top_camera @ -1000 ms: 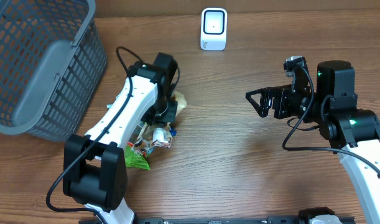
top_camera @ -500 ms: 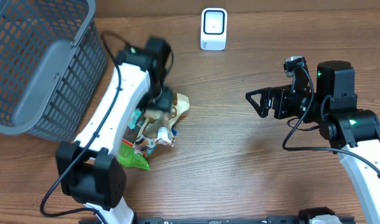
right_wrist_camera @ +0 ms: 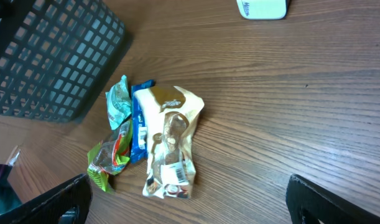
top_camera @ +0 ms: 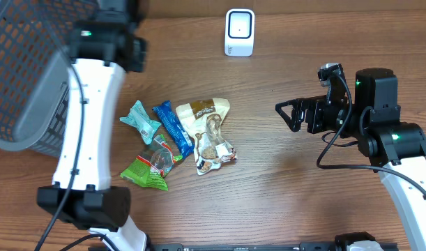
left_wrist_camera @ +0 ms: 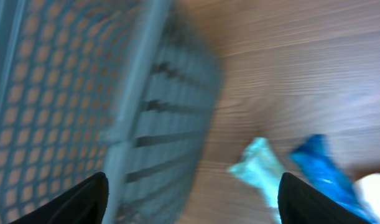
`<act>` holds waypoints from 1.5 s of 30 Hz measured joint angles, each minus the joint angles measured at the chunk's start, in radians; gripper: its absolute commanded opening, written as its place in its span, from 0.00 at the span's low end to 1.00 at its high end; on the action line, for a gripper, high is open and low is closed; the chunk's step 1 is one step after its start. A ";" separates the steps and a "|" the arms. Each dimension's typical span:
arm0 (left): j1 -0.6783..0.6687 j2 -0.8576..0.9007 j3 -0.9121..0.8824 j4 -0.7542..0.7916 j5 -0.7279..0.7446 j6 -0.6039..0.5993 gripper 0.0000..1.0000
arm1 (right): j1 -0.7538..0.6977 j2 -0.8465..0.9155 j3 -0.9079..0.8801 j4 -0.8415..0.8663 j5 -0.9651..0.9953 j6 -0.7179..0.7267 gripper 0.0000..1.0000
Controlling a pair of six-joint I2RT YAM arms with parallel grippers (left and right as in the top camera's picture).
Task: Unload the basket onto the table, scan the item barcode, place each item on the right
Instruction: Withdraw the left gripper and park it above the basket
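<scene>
Several snack packets lie in a loose pile on the wooden table: a cream packet [top_camera: 211,136], a blue bar [top_camera: 173,127], a teal packet [top_camera: 141,118] and a green packet [top_camera: 148,167]. The right wrist view shows the cream packet [right_wrist_camera: 168,137] with a white barcode label [right_wrist_camera: 176,173] facing up. The white scanner [top_camera: 240,32] stands at the back edge. My left gripper [left_wrist_camera: 191,186] is open and empty, blurred, over the table beside the basket [left_wrist_camera: 84,93], with the teal packet [left_wrist_camera: 261,168] below it. My right gripper [top_camera: 286,115] hangs open and empty, well to the right of the pile.
A large grey mesh basket [top_camera: 38,77] fills the back left corner. The left arm's white link [top_camera: 84,132] slants from the front edge up to the basket. Bare wood separates the pile from the right arm.
My left gripper opened, let go of the cream packet and swung up and back-left to the basket. The packets now lie uncovered on the table. The right arm has not moved.
</scene>
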 measured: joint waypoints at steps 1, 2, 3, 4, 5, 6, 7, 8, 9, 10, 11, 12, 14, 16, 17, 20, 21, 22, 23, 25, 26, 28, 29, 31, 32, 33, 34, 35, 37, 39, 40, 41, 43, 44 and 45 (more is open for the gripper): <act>0.036 0.002 0.000 0.003 -0.005 0.010 0.74 | 0.000 0.000 0.000 0.000 0.001 0.000 1.00; 0.070 0.004 0.000 0.004 -0.006 0.019 0.73 | 0.000 0.000 0.000 -0.001 0.001 0.000 1.00; 0.100 0.006 0.000 0.005 -0.005 0.026 0.73 | 0.000 0.000 0.000 -0.001 0.001 0.000 1.00; 0.133 0.008 0.000 0.006 0.002 0.033 0.72 | 0.000 0.000 0.000 0.000 0.000 0.000 1.00; 0.159 0.010 0.000 0.007 0.014 0.038 0.70 | 0.000 0.000 0.000 -0.001 0.000 0.000 1.00; 0.187 0.011 0.000 0.010 0.035 0.052 0.68 | 0.000 0.000 0.000 -0.001 0.001 0.000 1.00; 0.207 0.013 0.000 0.014 0.057 0.062 0.65 | 0.000 0.000 0.000 0.000 0.001 0.000 1.00; 0.226 0.013 0.000 0.019 0.089 0.077 0.63 | 0.000 0.000 0.000 0.000 0.001 0.000 1.00; 0.242 0.013 0.000 0.024 0.126 0.092 0.60 | 0.000 0.000 0.000 0.001 0.001 0.000 1.00; 0.253 0.013 0.000 0.031 0.164 0.109 0.58 | 0.000 0.000 0.000 0.001 0.000 0.000 1.00; 0.261 0.013 0.000 0.040 0.212 0.132 0.56 | 0.000 0.000 0.000 0.001 0.001 0.000 1.00; 0.265 0.013 0.000 0.048 0.256 0.154 0.56 | 0.000 0.000 0.000 0.002 0.000 -0.001 1.00; 0.262 0.013 0.000 0.068 0.342 0.206 0.55 | 0.000 0.000 0.000 0.002 0.001 0.000 1.00; 0.249 0.013 0.000 0.095 0.401 0.245 0.55 | 0.000 0.000 0.000 0.002 0.001 0.000 1.00; 0.239 0.013 0.000 0.106 0.423 0.266 0.55 | 0.000 0.000 0.000 0.002 0.000 0.000 1.00; 0.202 0.014 0.000 0.133 0.463 0.325 0.55 | 0.000 0.000 0.000 0.002 0.001 0.000 1.00; 0.187 0.014 0.000 0.138 0.472 0.344 0.55 | 0.000 0.000 0.000 0.002 0.000 0.000 1.00; 0.175 0.016 0.000 0.142 0.478 0.359 0.55 | 0.000 0.000 0.000 0.002 0.000 0.000 1.00; 0.161 0.021 0.000 0.145 0.485 0.374 0.54 | 0.000 0.000 0.000 0.002 0.001 0.000 1.00; 0.138 0.043 0.000 0.146 0.494 0.399 0.53 | 0.000 0.000 0.000 0.002 0.000 0.000 1.00; 0.134 0.060 0.000 0.146 0.496 0.402 0.51 | 0.000 0.000 0.000 0.002 0.000 0.000 1.00; 0.132 0.109 0.000 0.149 0.491 0.406 0.51 | 0.000 0.000 0.000 0.000 0.000 0.000 1.00; 0.134 0.134 0.000 0.152 0.483 0.404 0.51 | 0.000 0.000 0.000 -0.001 0.001 0.000 1.00; 0.140 0.185 0.000 0.168 0.455 0.391 0.51 | 0.000 0.000 0.000 -0.003 0.001 0.000 1.00; 0.145 0.211 -0.001 0.180 0.436 0.382 0.52 | 0.000 0.000 0.000 -0.003 0.000 0.000 1.00; 0.150 0.231 -0.002 0.190 0.420 0.373 0.54 | 0.000 0.000 0.000 -0.004 0.000 0.000 1.00; 0.153 0.243 -0.004 0.201 0.407 0.366 0.55 | 0.000 0.000 0.000 -0.004 0.001 0.000 1.00; 0.158 0.252 -0.005 0.213 0.393 0.361 0.55 | 0.000 0.000 0.000 -0.005 0.000 0.000 1.00; 0.166 0.259 -0.006 0.251 0.355 0.349 0.57 | 0.000 0.000 0.000 -0.006 0.001 0.000 1.00; 0.174 0.259 -0.006 0.280 0.330 0.340 0.57 | 0.000 0.000 0.000 -0.008 0.002 -0.001 1.00; 0.175 0.259 -0.006 0.295 0.319 0.338 0.58 | 0.000 0.000 0.000 -0.011 0.002 0.000 1.00; 0.177 0.260 -0.006 0.309 0.311 0.337 0.58 | 0.000 0.000 0.000 -0.013 0.002 0.000 1.00; 0.186 0.260 -0.006 0.335 0.300 0.336 0.59 | 0.000 0.000 0.000 -0.017 0.002 0.000 1.00; 0.190 0.260 -0.006 0.343 0.298 0.336 0.59 | 0.000 0.000 0.000 -0.019 0.003 0.000 1.00; 0.198 0.260 -0.006 0.352 0.296 0.336 0.59 | 0.000 0.000 0.000 -0.021 0.004 0.000 1.00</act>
